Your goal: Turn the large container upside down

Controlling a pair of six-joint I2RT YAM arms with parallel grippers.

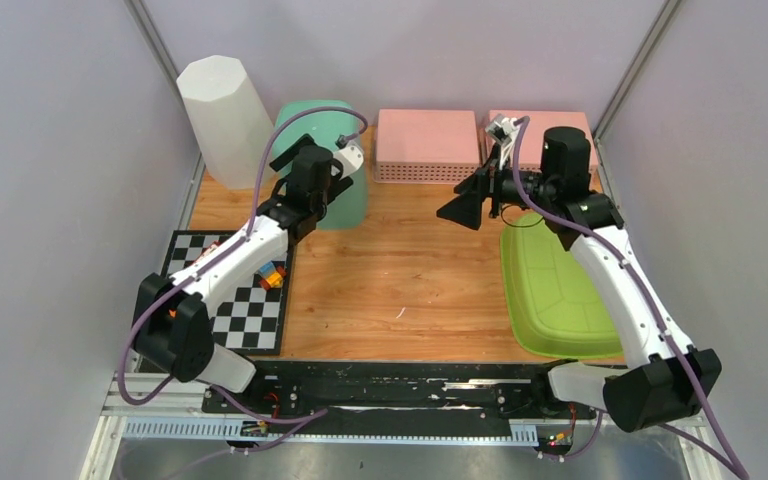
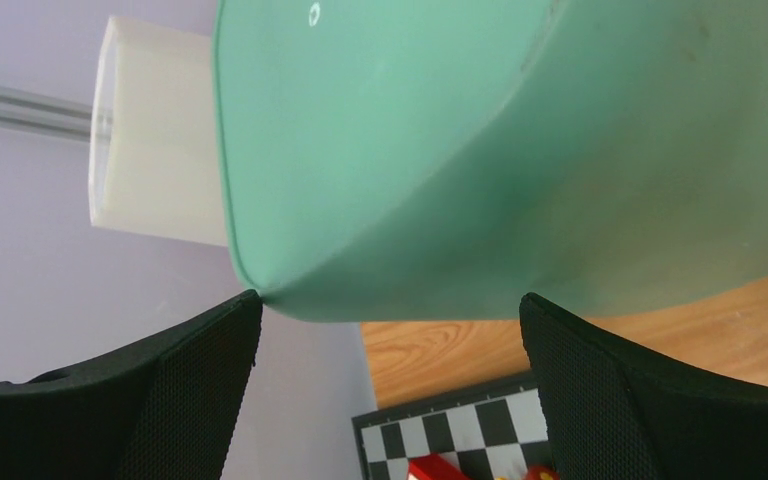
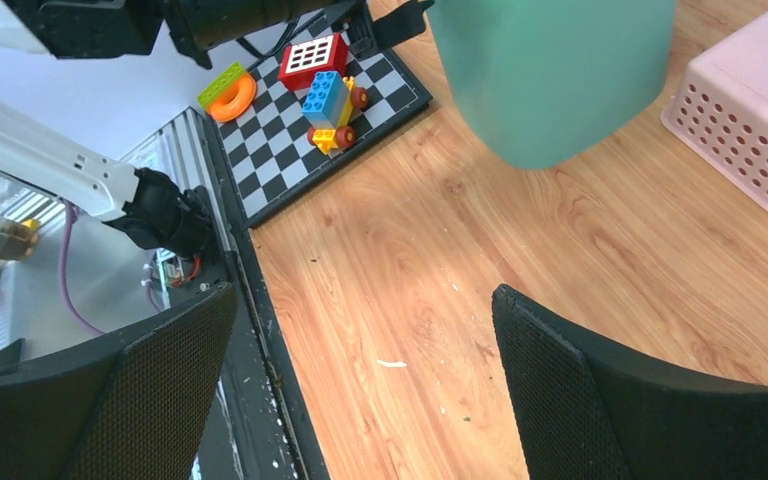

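Here, the left gripper [image 1: 345, 166] is hovering beside the large container [image 1: 305, 120], jaws released, as on the right gripper [image 1: 465, 210]; a glancing pinch on that smooth wall risks slipping.

Right gripper [image 3: 363, 300] jaws wide apart over table [image 3: 560, 250]; green container [image 3: 550, 75] beyond, orientation unclear.

White faceted bin [image 1: 225, 115] stood back-left on bench [image 1: 400, 270]. Pink perforated basket [image 1: 427, 145] and second pink basket [image 1: 532, 124] sat along back wall. Checkered mat [image 1: 250, 310] lay front-left, carrying toy blocks [image 3: 328, 105] and orange ring [image 3: 232, 98].
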